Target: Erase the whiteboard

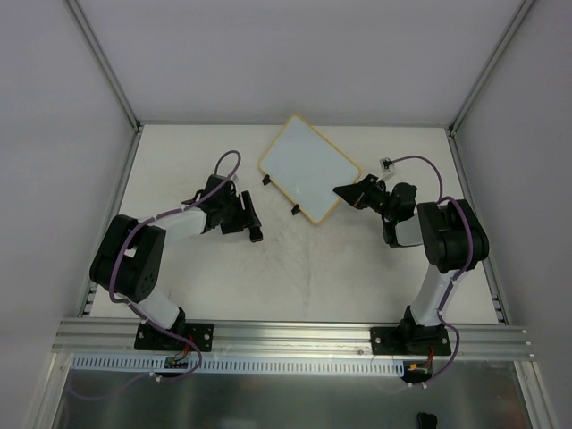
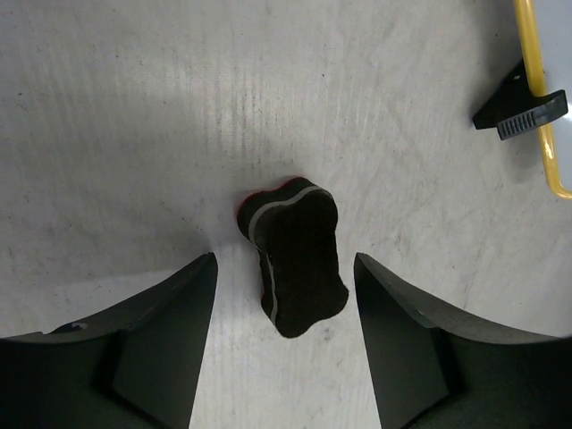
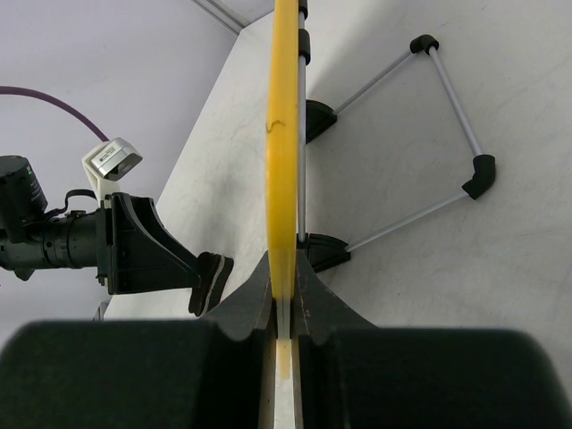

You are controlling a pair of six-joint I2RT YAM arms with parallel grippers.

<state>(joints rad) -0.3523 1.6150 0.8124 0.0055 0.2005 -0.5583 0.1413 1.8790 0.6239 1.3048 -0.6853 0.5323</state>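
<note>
One smooth white whiteboard point(image 1: 308, 172), yellow-rimmed, round-cornered; matte black waisted eraser point(image 2: 297, 259)

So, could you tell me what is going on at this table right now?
Two robot arms are set to erase a whiteboard. The right gripper is shut on its yellow-framed edge, holding it in place. The left gripper is open, low over the table, with the small black eraser lying loose between its fingers, not gripped. The eraser is off the whiteboard, and from above I can make out no marks on it.
</note>
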